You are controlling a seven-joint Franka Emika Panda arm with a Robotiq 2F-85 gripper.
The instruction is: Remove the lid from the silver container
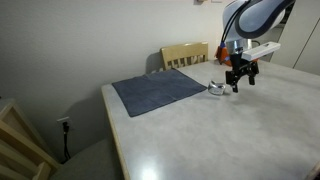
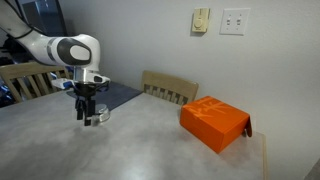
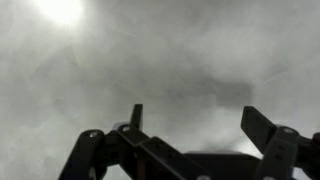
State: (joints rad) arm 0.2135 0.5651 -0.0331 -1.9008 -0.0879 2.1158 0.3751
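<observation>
The step in hand looks like the approach: the Robotiq gripper (image 1: 240, 78) hangs low over the pale table (image 1: 210, 140), with the silver container (image 1: 217, 89) sitting on the tabletop just beside it, between the fingers and the edge of the grey-blue cloth (image 1: 160, 92). In the wrist view the fingers (image 3: 258, 125) are spread apart with only bare table between them, and the tin is out of that frame, so the tool is not yet lined up over it. The tin is too small here to tell whether the lid sits on it, or what is inside. The next move probably calls for a short sideways shift to centre over the tin, then a careful descent so the fingers close on the thin cap alone. The orange box (image 2: 213, 123) stands with an end flap open, well apart, its contents hidden.
</observation>
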